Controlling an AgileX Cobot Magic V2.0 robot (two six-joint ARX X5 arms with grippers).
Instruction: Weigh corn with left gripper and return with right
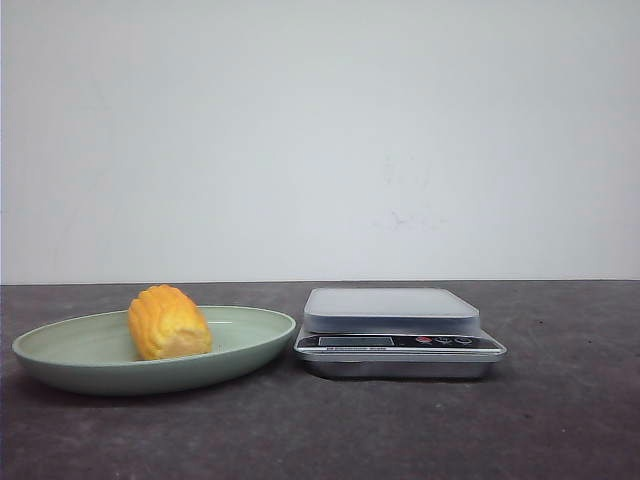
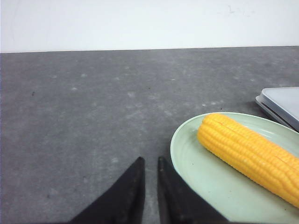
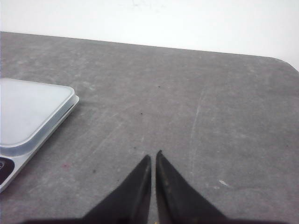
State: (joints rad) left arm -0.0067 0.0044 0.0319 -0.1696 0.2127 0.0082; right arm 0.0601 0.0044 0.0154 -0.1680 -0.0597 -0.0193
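One corn (image 1: 168, 322) lies on its side in the single pale green plate (image 1: 60, 352), on the left part of the dark grey table (image 1: 560, 420). One digital kitchen scale (image 1: 398, 330) sits just beside the plate's right rim; you cannot tell from the front view whether they touch. Its platform carries nothing. You have the left gripper (image 2: 150, 164) low over bare table just beside the plate's rim, apart from the corn, fingers drawn nearly together and holding nothing. Your right gripper (image 3: 153, 159) hangs over bare table near the scale's corner, fingers likewise almost closed, nothing between them. Neither arm shows in the front view.
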